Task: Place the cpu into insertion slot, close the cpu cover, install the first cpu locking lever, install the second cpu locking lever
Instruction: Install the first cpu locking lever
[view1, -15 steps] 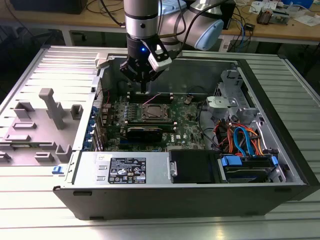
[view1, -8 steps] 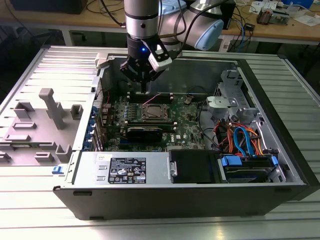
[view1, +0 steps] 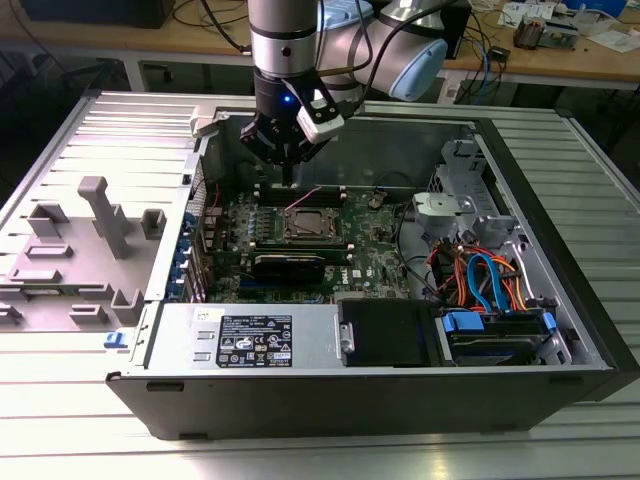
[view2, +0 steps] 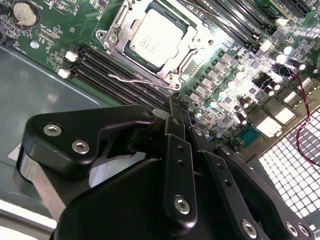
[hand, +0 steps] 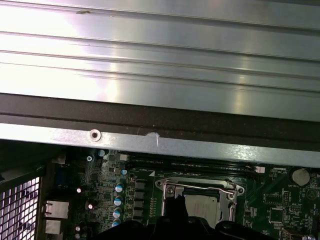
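Cpu (view2: 153, 40) lay flat, face up, in insertion slot (view2: 176, 76) within the open computer case (view1: 560, 330); gripper (view2: 176, 106) hovered nearby, clenched, holding nothing.

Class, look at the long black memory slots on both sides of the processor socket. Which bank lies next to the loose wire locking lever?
The bank between the socket and the bare metal case floor; the lever lies across it. The other bank has the second lever beside it.
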